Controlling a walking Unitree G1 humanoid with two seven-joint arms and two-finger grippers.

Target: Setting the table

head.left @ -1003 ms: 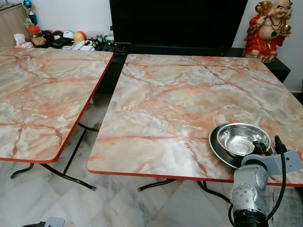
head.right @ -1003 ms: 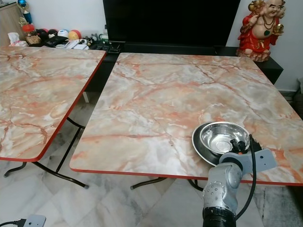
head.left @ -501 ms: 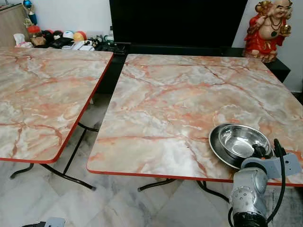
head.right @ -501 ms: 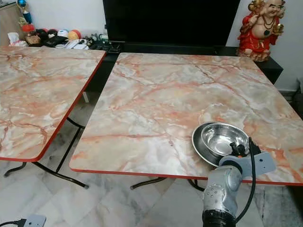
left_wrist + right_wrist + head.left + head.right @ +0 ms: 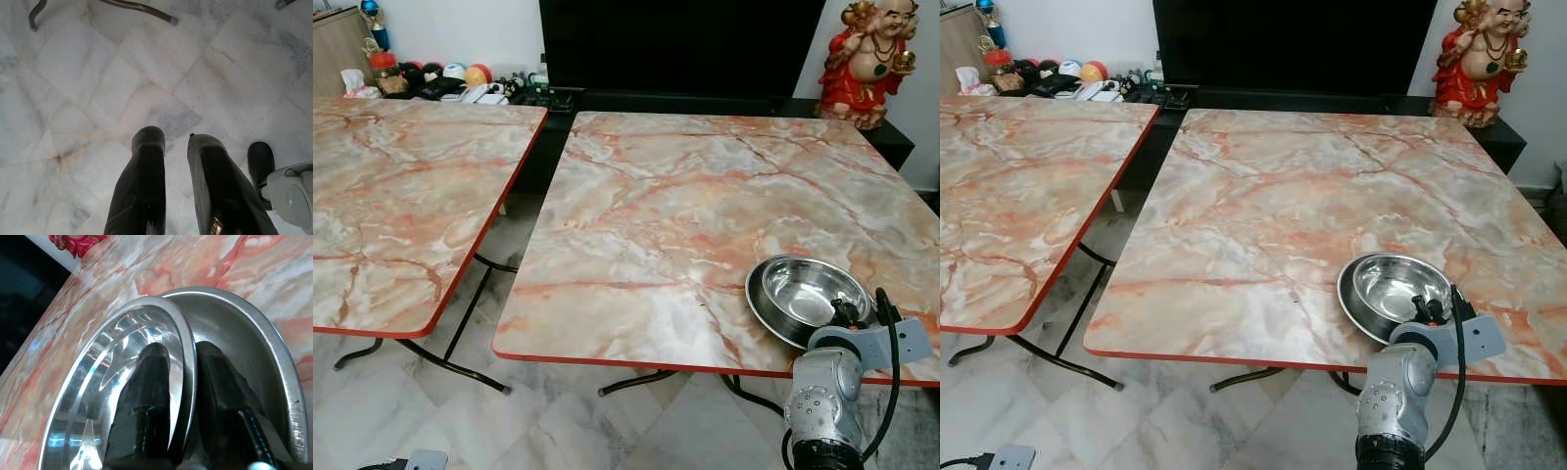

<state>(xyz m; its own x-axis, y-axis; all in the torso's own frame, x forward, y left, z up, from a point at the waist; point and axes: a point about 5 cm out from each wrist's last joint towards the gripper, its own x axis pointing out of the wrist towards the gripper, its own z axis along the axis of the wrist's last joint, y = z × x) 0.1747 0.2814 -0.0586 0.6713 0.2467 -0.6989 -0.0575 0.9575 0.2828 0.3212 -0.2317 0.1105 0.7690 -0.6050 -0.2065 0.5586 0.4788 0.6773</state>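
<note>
right claw (image 5: 178, 382): clamped on steel bowl (image 5: 811, 292) rim, one finger inside, one outside | bowl: nested in steel plate (image 5: 766, 311), near-right corner of marble bench (image 5: 685, 215) | left claw (image 5: 173, 171): fingers slightly parted, grasping nothing, over tiled floor (image 5: 98, 78)

Two marble-patterned tables (image 5: 685, 225), pale tiled floor (image 5: 548, 421), white wall (image 5: 460, 29)
</note>
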